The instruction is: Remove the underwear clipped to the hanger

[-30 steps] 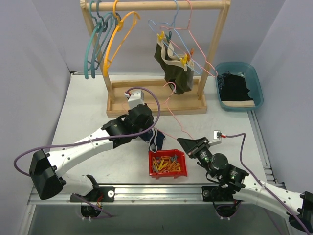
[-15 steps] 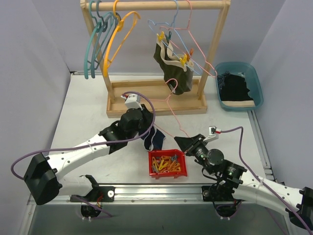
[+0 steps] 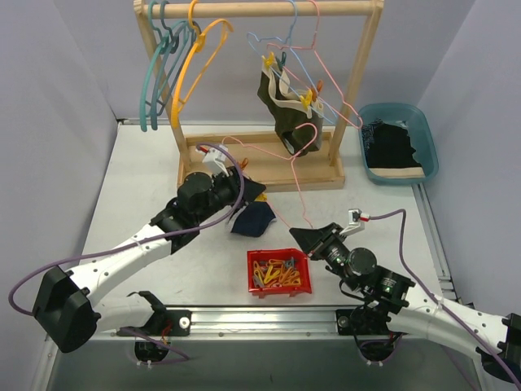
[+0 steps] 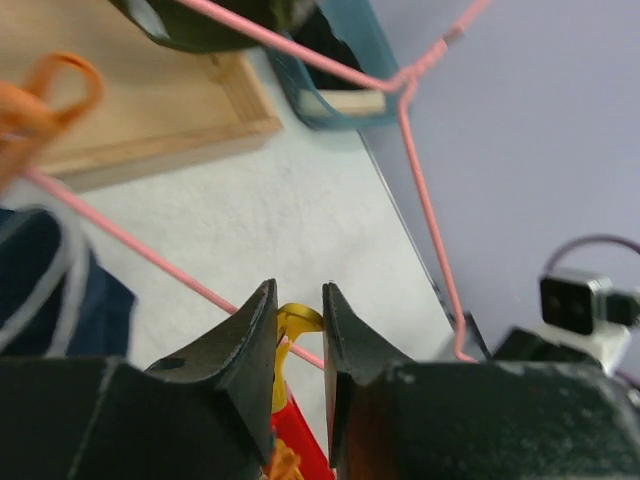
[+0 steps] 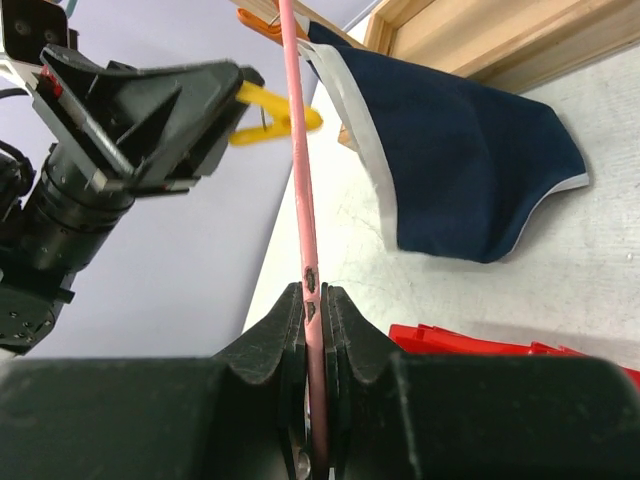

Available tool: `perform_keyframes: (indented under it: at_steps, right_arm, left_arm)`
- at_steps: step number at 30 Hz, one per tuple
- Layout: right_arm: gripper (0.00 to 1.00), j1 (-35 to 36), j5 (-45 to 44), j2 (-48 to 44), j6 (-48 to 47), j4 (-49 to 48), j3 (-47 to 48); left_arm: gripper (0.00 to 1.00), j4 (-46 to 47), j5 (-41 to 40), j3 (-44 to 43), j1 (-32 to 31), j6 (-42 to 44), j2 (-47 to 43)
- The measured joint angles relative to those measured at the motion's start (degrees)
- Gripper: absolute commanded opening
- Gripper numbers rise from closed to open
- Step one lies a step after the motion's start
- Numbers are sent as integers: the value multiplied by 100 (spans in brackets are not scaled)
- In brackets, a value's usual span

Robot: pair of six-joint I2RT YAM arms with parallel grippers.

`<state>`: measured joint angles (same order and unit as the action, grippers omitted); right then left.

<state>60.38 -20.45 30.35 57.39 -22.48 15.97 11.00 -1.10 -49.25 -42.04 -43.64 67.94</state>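
Pink hanger point(image 3: 295, 175) is off the rack point(image 3: 362, 65) and pinched tight in the right gripper point(image 3: 299, 236). In its wrist view the jaws are closed right onto the wire, holding it up at an angle over the table. The navy briefs point(image 3: 252, 218) hang from the far end of that hanger, with the bottom clear of the table just behind the red tray point(image 3: 281, 292).

The left gripper point(image 4: 300, 295) is nearly closed, squeezing a yellow clip point(image 4: 298, 320) by the wire, clear of the waistband. The clip has let go of the cloth. An orange clip point(image 5: 262, 18) sits further along the same waistband and looks like it's biting.

So I'd call this the unclipping step for the navy pair, about halfway through. Next is probably pulling the yellow clip clear and dropping it in the tray, then doing the orange one. The right side needs to keep the wire steady or the whole thing twists.

The olive briefs point(image 3: 285, 114) are up on the rack, clipped. Something dark is lying in the teal bin point(image 3: 427, 138).
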Motion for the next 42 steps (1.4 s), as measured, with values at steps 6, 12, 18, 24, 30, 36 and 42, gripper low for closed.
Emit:
perform_keyframes:
  at_steps: [6,12,18,24,30,36,42]
  right_arm:
    - [0,0,44,-116,-9,87,87]
    - [0,9,109,-188,-11,179,105]
    - [0,11,129,-186,-15,339,192]
    - [0,-7,-234,4,-216,1038,201]
    - [0,-7,-439,170,-452,1296,201]
    - [0,-7,-575,61,-673,1331,201]
    - [0,-7,-608,-210,-859,1338,205]
  left_arm:
    - [3,-35,1840,0,155,-264,-2]
    - [3,-372,2376,-7,332,-170,-155]
    - [59,-673,2435,-74,343,28,-205]
    - [84,-798,2483,-299,313,2,-280]
    - [87,-1193,2181,-304,315,39,-474]
    - [88,-1189,2085,-107,299,13,-494]
    - [88,-1056,1980,428,238,4,-494]
